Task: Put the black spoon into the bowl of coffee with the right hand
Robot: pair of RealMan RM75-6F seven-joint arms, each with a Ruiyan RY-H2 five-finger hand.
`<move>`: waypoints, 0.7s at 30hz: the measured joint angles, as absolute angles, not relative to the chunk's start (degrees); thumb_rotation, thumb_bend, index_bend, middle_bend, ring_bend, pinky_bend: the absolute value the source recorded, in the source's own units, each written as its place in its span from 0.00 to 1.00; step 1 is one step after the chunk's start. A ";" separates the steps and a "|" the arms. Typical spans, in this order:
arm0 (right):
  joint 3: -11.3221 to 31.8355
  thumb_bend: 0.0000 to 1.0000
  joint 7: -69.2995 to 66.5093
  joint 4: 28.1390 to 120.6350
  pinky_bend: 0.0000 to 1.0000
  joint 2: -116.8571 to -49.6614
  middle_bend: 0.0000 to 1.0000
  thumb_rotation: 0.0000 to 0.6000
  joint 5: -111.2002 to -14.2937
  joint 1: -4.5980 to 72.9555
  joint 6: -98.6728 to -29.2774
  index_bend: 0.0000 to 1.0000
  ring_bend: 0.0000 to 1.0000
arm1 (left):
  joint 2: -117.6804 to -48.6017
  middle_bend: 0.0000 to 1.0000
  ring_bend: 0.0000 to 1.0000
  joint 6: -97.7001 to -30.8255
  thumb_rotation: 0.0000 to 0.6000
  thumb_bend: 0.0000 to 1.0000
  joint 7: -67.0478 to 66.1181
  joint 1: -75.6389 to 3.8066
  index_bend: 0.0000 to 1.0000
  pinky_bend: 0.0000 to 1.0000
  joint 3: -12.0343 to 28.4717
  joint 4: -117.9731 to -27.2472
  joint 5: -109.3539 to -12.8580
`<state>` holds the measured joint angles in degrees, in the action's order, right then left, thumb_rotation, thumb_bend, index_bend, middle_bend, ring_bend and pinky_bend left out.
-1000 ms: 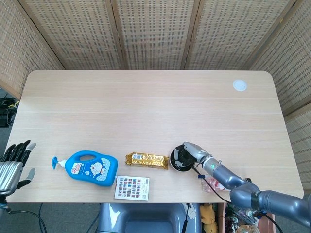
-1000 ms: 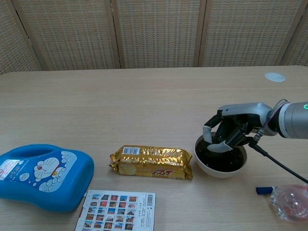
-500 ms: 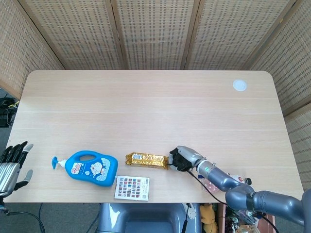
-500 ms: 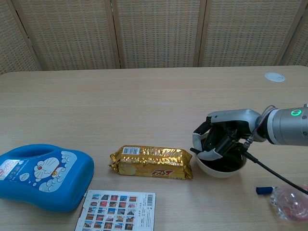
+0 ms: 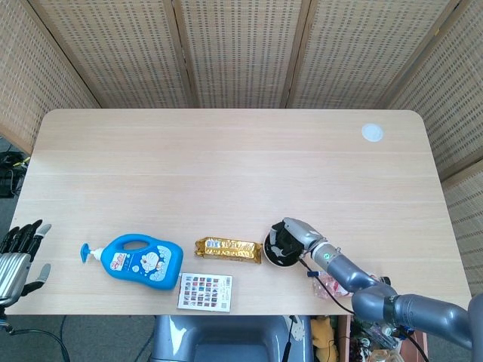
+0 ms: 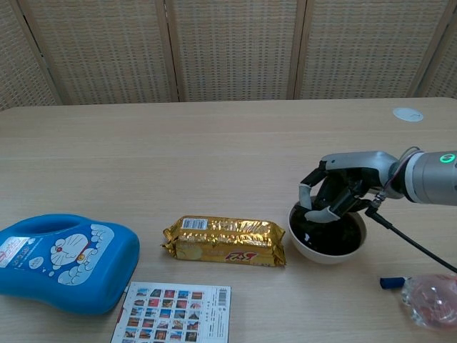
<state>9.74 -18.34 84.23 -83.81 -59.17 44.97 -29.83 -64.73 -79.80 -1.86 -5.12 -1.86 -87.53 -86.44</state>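
The white bowl of dark coffee stands near the table's front edge, right of centre; in the head view its rim peeks out left of the hand. My right hand hovers just above the bowl's far side with its fingers curled downward over the coffee. I cannot make out the black spoon against the dark fingers and dark liquid. A thin black cable trails from the wrist. My left hand hangs off the table's front left corner, fingers spread and holding nothing.
A gold biscuit pack lies just left of the bowl. Further left are a blue pump bottle and a printed card. A pinkish plastic bag and a small blue item sit right of the bowl. A white disc lies far right.
The right hand dipped low and leftward over the bowl half a second ago, then lifted back up and to the right. The left hand shifted only slightly.
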 measured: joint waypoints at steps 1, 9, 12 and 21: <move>9.67 0.74 -18.21 84.49 1.00 -83.56 0.96 1.00 -59.15 44.83 -30.02 0.71 0.97 | -64.75 0.00 0.00 -79.77 1.00 0.46 -1.87 -5.17 0.00 0.00 -1.87 -87.57 -86.53; 9.62 0.74 -17.87 86.46 1.00 -82.58 0.96 1.00 -59.43 44.04 -30.89 0.71 0.97 | -64.77 0.00 0.00 -79.78 1.00 0.46 -1.91 -5.32 0.00 0.00 -1.83 -87.73 -86.74; 9.77 0.74 -17.97 86.46 1.00 -82.83 0.95 1.00 -59.48 44.06 -30.87 0.70 0.97 | -64.68 0.00 0.00 -79.86 1.00 0.46 -1.87 -5.22 0.00 0.00 -1.84 -87.71 -86.65; 9.97 0.44 -18.14 85.86 1.00 -83.07 0.95 1.00 -59.77 44.21 -30.29 0.49 0.97 | -64.51 0.00 0.00 -79.93 1.00 0.46 -1.88 -5.04 0.00 0.00 -1.88 -87.80 -86.45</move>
<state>9.97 -18.14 85.86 -83.07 -59.77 44.21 -30.29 -64.51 -79.93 -1.88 -5.04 -1.88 -87.80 -86.45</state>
